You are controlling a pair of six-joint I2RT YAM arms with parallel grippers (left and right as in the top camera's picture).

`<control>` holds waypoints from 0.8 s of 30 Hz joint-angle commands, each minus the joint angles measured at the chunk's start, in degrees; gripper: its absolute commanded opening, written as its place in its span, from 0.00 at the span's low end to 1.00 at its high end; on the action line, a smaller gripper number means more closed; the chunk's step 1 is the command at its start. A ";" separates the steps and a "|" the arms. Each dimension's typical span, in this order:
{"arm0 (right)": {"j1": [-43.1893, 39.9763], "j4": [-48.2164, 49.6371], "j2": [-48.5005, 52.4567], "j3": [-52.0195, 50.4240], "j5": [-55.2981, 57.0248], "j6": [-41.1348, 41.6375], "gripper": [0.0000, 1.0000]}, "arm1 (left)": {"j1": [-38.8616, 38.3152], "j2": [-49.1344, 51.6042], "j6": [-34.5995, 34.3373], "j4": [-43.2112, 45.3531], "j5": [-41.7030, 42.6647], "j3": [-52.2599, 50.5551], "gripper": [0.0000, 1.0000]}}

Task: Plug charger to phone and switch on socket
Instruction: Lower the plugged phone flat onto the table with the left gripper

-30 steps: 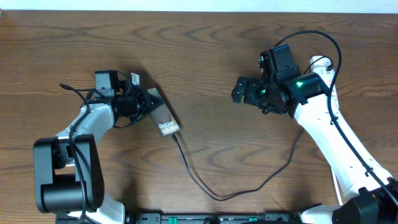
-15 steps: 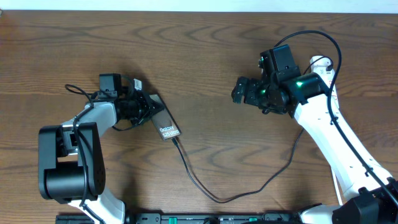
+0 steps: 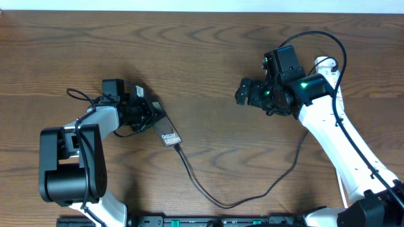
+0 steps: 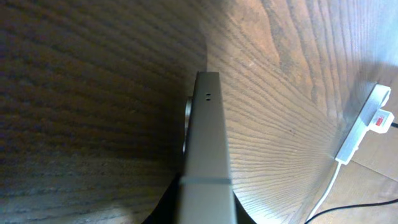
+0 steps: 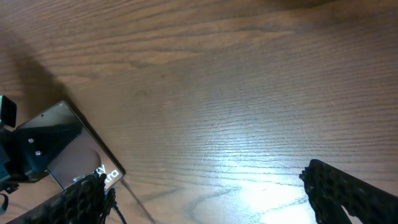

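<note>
- Just now, the left gripper (image 3: 152,115) has swung a little with its wrist. It is pressed together on the upper end of the phone (image 3: 168,130), which it has carried along.
- The phone's lettered end has slid slightly toward the near edge of the table (image 3: 202,50) over the last second. It lies slantwise, to the left of the table's middle. The left wrist view shows it edge-on, running straight out from the camera.
- The charger (image 3: 208,193) meets the phone's lower end. From there its black cable loops down and across, then rises toward the right arm. The loop has followed the phone's small shift, and the tip looks seated rather than lying loose beside it. I judge the plugging-in done or all but done, and the move reads as a check or a setting-down.
- The right gripper (image 5: 211,194) has not stirred. It hovers well apart from the phone, with its fingers spread wide and nothing between them.
- The socket (image 4: 362,128) shows in the left wrist view, as a white strip with a red switch (image 4: 380,119) beyond the phone. Its switch appears untouched, so pressing it is the step left, most likely for the free right arm.
</note>
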 commanded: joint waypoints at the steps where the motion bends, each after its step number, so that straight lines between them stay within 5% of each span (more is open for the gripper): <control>1: 0.24 -0.22 -0.52 0.55 0.42 0.37 0.99 | -0.17 0.09 1.27 -0.31 -0.79 -1.03 0.07; 24: 0.24 -0.37 -0.52 0.55 0.42 0.37 0.99 | -0.17 0.07 1.25 -2.12 -1.92 -2.27 0.17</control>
